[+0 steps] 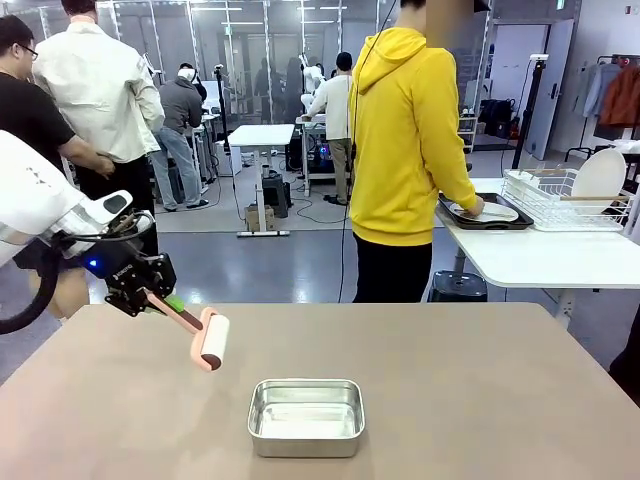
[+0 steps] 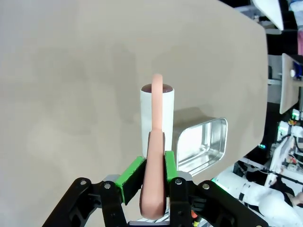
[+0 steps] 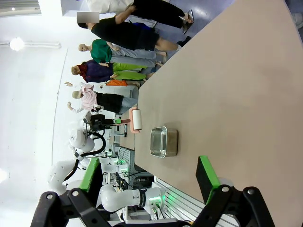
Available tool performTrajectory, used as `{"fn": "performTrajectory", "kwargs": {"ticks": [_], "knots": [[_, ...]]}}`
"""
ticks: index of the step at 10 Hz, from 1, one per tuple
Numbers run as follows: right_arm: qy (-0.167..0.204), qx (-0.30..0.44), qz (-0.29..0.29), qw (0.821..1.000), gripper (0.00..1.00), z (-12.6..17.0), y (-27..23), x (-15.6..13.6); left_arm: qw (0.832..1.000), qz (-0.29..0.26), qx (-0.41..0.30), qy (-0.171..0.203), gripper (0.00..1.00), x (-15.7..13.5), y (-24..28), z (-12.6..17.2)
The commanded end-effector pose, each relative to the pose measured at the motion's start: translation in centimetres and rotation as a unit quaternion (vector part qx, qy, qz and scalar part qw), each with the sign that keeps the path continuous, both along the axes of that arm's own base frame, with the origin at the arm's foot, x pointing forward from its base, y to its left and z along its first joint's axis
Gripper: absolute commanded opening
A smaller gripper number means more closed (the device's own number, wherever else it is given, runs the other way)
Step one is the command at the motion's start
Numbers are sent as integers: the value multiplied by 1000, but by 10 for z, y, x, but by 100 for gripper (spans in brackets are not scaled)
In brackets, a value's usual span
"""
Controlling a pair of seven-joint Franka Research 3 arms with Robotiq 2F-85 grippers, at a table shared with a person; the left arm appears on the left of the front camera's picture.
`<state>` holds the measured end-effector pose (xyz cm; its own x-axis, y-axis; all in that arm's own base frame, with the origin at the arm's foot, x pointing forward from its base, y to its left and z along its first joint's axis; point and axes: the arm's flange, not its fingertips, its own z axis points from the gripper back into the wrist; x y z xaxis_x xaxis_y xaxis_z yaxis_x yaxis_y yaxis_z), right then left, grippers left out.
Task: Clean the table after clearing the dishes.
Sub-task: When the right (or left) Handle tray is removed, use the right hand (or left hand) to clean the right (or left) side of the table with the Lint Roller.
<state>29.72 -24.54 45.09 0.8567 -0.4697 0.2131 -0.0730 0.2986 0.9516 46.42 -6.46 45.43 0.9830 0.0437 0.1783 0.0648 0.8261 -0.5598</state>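
My left gripper (image 1: pixel 160 293) is shut on the pink handle of a lint roller (image 1: pixel 212 340), whose white roll hangs just above the left part of the brownish table (image 1: pixel 450 370). In the left wrist view the green pads (image 2: pixel 130 177) clamp the handle, and the roller (image 2: pixel 157 113) points out over the table (image 2: pixel 71 71). My right gripper (image 3: pixel 149 179) is open and empty, high above the table (image 3: pixel 227 85). The dishes, a white plate on a dark tray (image 1: pixel 487 213), lie on the white side table under the hand of a person in a yellow hoodie.
A small steel pan (image 1: pixel 306 416) sits near the table's front middle, right of the roller; it also shows in the wrist views (image 2: pixel 201 144) (image 3: pixel 163 142). A wire rack (image 1: pixel 570 200) holding a white plate stands on the side table. People stand behind the left far corner.
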Motion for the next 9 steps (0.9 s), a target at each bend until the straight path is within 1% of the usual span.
{"fn": "performTrajectory", "kwargs": {"ticks": [1, 2, 3, 4, 6, 7, 8, 9], "knots": [[-7, 6, -2, 1000, 100, 2, 2, -1, 999, -12, -41, 11, 23, 29, 9, -17], [-7, 6, -2, 1000, 100, 2, 2, -1, 998, -12, -58, 12, 23, 34, 7, -26], [-7, 6, -2, 1000, 100, 2, 2, -1, 999, 3, -52, 13, 23, 39, 4, -40], [-7, 6, -2, 1000, 100, 2, 2, -1, 997, 5, -69, 18, 23, 42, 2, -49], [-7, 6, -2, 1000, 100, 2, 2, -1, 998, -5, -54, 16, 23, 48, 2, -69], [-7, 6, -2, 1000, 100, 2, 2, -1, 998, -7, -62, 17, 23, 50, 5, -75], [-7, 6, -2, 1000, 100, 2, 2, -1, 999, -9, -52, 11, 23, 53, 12, -82], [-7, 6, -2, 1000, 100, 2, 2, -1, 998, -13, -55, 17, 23, 58, 19, -90]]}}
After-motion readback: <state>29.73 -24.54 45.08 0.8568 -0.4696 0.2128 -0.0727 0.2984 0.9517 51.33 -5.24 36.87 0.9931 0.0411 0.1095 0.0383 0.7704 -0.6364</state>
